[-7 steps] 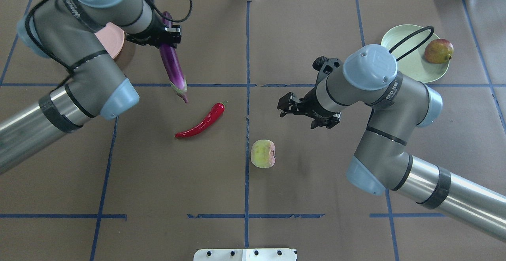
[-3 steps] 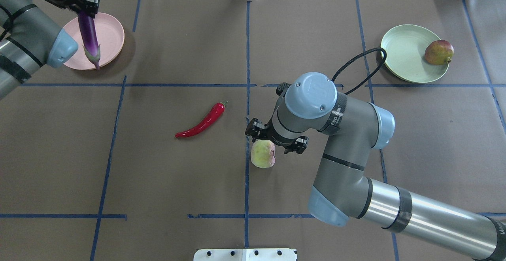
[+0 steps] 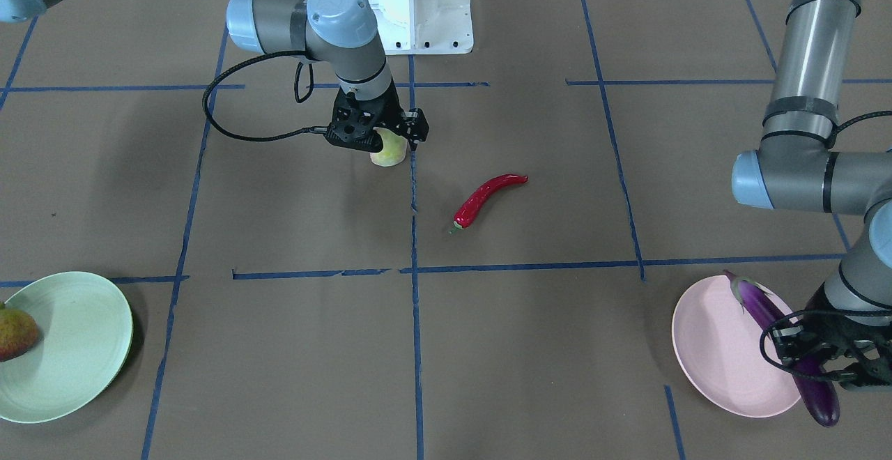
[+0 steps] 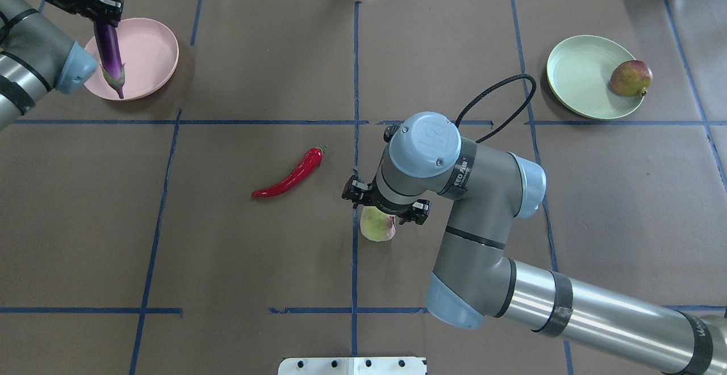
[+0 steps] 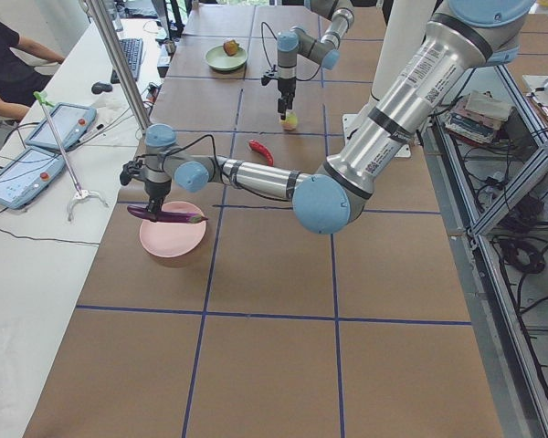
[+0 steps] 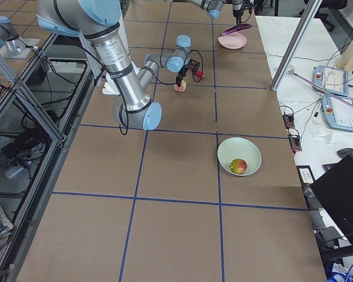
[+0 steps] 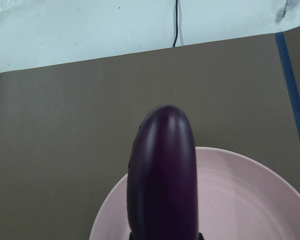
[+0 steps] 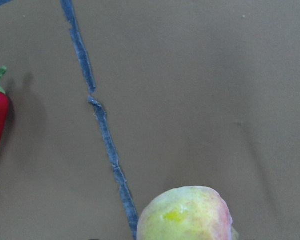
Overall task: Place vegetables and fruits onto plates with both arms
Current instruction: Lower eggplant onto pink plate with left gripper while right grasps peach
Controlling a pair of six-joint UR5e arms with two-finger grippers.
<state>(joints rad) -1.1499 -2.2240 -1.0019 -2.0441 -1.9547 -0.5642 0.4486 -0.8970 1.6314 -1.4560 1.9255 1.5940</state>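
Observation:
My left gripper (image 4: 103, 4) is shut on the purple eggplant (image 4: 108, 45) and holds it over the left side of the pink plate (image 4: 149, 51); the cap end points toward me. In the front view the eggplant (image 3: 765, 312) lies across the pink plate's (image 3: 718, 355) edge. My right gripper (image 4: 384, 207) is open, right over the pale peach (image 4: 375, 228) on the table. The peach fills the bottom of the right wrist view (image 8: 187, 215). The red chili (image 4: 289, 178) lies left of the peach. The pomegranate-like fruit (image 4: 630, 78) sits on the green plate (image 4: 585, 74).
Brown table cover with blue tape lines. The white base block (image 3: 414, 3) stands at my side of the table. The right arm's cable (image 4: 500, 96) loops between its wrist and the green plate. Operators' desks with tablets (image 5: 36, 151) stand past the far edge.
The left arm has carried the eggplant from mid-table leftward to over the pink plate. The right arm has swung left and toward me and come down over the peach.

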